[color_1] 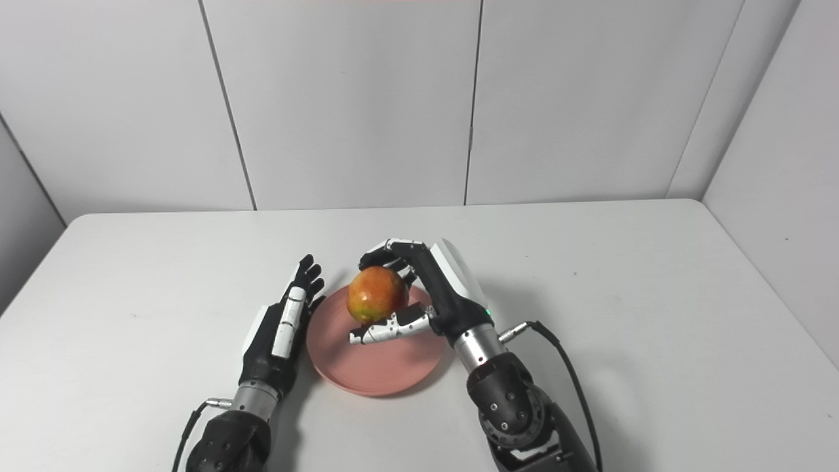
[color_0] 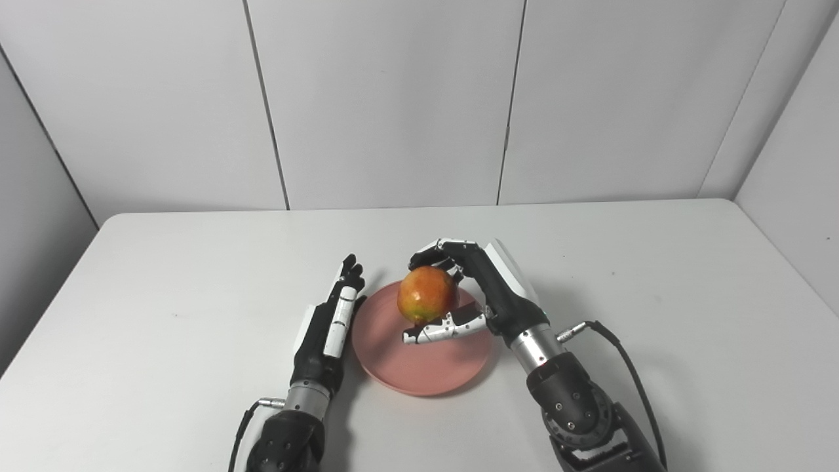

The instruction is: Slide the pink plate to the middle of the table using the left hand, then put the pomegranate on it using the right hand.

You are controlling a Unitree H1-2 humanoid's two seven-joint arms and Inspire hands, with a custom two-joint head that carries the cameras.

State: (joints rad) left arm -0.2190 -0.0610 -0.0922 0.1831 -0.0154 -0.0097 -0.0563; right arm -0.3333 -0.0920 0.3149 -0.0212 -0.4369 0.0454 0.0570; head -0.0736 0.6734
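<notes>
The pink plate (color_0: 419, 357) lies flat on the white bench (color_0: 164, 275), near the middle of its width and toward the near edge. The pomegranate (color_0: 427, 294) is over the far half of the plate, grasped by the right robot hand (color_0: 482, 288): the fingers (color_0: 440, 251) curl over its far top side and the thumb (color_0: 446, 328) reaches under its near side. The fruit is held just above the plate.

The left robot hand (color_0: 330, 324) is released and holds nothing. It lies along the left rim of the plate with its fingers straight and pointing toward the far side. It looks to be touching the rim, though contact cannot be confirmed.

The left eye view shows the left hand's fingers close together against the plate's edge. The right eye view shows the fingertips (color_1: 311, 272) slightly fanned, and shows a little less of the plate's surface between the fruit and the left rim. It also shows a small green light on the right wrist (color_1: 488, 313), which the left eye view does not show. A black cable (color_0: 619, 347) loops from the right forearm across the bench on the right side.
</notes>
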